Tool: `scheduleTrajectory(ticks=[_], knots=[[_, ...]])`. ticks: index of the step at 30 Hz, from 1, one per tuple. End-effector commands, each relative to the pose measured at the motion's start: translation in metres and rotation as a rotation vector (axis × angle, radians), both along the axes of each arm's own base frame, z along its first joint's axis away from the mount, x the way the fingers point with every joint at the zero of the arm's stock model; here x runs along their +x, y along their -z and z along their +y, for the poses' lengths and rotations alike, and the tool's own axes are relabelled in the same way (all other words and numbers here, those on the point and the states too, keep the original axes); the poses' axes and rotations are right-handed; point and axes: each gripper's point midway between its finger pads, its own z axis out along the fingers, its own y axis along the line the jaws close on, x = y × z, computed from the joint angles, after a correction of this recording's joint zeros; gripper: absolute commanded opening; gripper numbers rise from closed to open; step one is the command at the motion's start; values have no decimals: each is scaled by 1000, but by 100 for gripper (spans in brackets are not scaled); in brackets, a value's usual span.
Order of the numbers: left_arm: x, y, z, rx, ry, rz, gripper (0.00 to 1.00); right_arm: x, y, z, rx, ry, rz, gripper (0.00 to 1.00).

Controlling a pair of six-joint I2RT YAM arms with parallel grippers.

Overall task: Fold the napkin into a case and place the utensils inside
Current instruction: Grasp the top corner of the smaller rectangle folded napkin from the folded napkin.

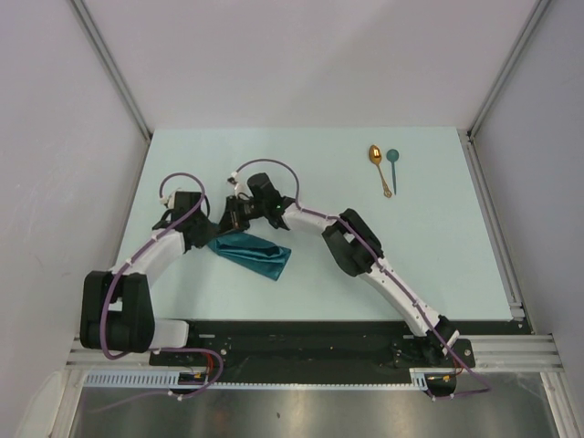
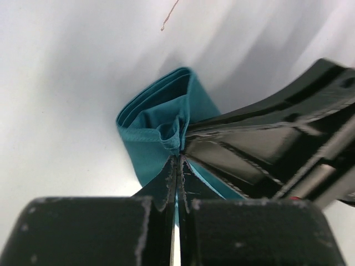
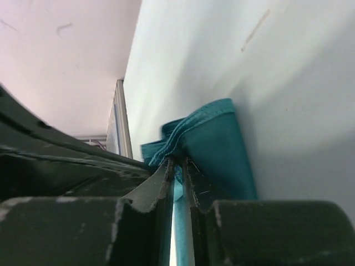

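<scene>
The teal napkin (image 1: 254,254) lies folded into a narrow band left of the table's middle, slanting down to the right. Both grippers meet at its upper left end. My left gripper (image 1: 208,234) is shut on the cloth, with the napkin (image 2: 161,124) bunched in layers just past its tips (image 2: 178,158). Right beside it, my right gripper (image 1: 232,219) is shut on the stitched edges of the napkin (image 3: 222,138), a strip of teal showing between its fingers (image 3: 177,163). A gold spoon (image 1: 379,166) and a teal spoon (image 1: 393,167) lie side by side at the back right, untouched.
The pale table (image 1: 429,255) is framed by metal rails (image 1: 493,219) at its right edge and by white walls at the back. The black mounting plate (image 1: 301,342) with both arm bases runs along the near edge.
</scene>
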Motion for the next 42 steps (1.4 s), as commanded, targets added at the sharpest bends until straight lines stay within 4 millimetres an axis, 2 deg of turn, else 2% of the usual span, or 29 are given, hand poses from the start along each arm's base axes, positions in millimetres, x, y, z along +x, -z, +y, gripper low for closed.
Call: scheduleTrajectory(ticks=[1, 3, 4, 7, 13, 15, 21, 22, 25, 27, 28, 29, 31, 32, 34, 35, 37, 38, 40, 41, 42], knots=[[6, -17, 0, -5, -15, -72, 0, -14, 4, 7, 5, -28, 3, 15], [3, -16, 2, -1, -35, -62, 0, -13, 3, 4, 4, -15, 6, 15], [3, -16, 6, 13, -51, -58, 0, -11, -5, 3, 19, -10, -7, 15], [4, -16, 8, 19, -70, -54, 0, -14, -4, 0, 16, -21, 4, 15], [6, -12, 11, 38, -70, -40, 0, -35, -9, 1, 30, -69, 1, 14], [7, -10, 8, 30, -60, -39, 0, -35, -11, 4, 39, -76, -3, 14], [5, -6, -3, -12, -16, -51, 0, -30, 3, 20, 55, -94, 7, 14], [7, -7, -5, -19, -2, -60, 0, -30, -3, 24, 72, -95, 7, 14], [6, -6, -1, 6, -6, -46, 0, -31, -1, 28, 84, -102, -6, 15], [7, -5, 1, 20, -1, -30, 0, -34, 4, 23, 73, -129, 10, 15], [12, -6, 1, 22, 1, -29, 0, -33, 0, 21, 73, -128, 4, 16], [13, -6, 1, 25, 5, -20, 0, -34, 8, 17, 52, -124, 19, 17], [20, -10, 1, 29, 2, -20, 0, -27, -6, 10, 75, -108, 2, 19], [21, -6, 1, 30, 3, -8, 0, -26, -2, 6, 64, -101, 12, 20], [21, -4, 2, 34, -3, 0, 0, -20, -10, 0, 70, -90, 9, 21], [21, -3, 3, 41, -12, 1, 0, -17, -22, -1, 81, -85, -4, 21], [19, -2, 6, 55, -14, 4, 0, -16, -28, -6, 85, -83, -5, 22], [17, -3, 9, 67, -21, 6, 2, -14, -40, -7, 95, -76, -18, 22], [15, -6, 11, 75, -24, -3, 6, -12, -46, -12, 95, -75, -18, 22], [15, -8, 12, 77, -26, -10, 13, -11, -60, -14, 110, -77, -30, 23], [14, -11, 12, 76, -26, -19, 17, -10, -59, -18, 104, -73, -23, 23]])
